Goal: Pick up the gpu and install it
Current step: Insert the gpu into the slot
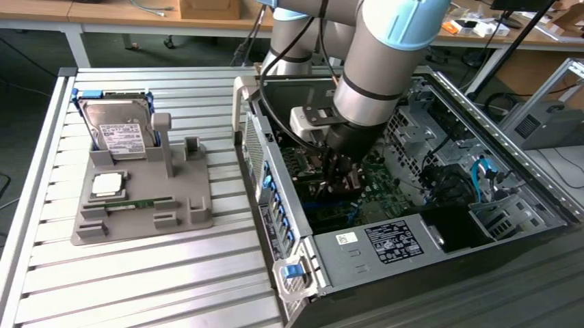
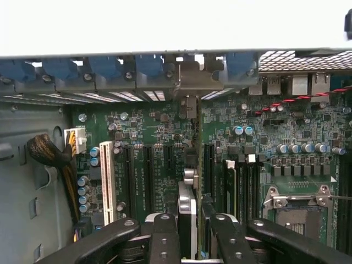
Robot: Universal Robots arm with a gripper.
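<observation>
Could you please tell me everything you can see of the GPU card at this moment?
The thin dark GPU card with a silver metal bracket stands on edge between the black gripper fingers, seen edge-on in the wrist view. It runs across the green motherboard among the long black expansion slots, its bracket end reaching the rear slot openings with blue latches. In the exterior view the gripper is low inside the open computer case, gripping the card over the board. Whether it is fully seated cannot be told.
</observation>
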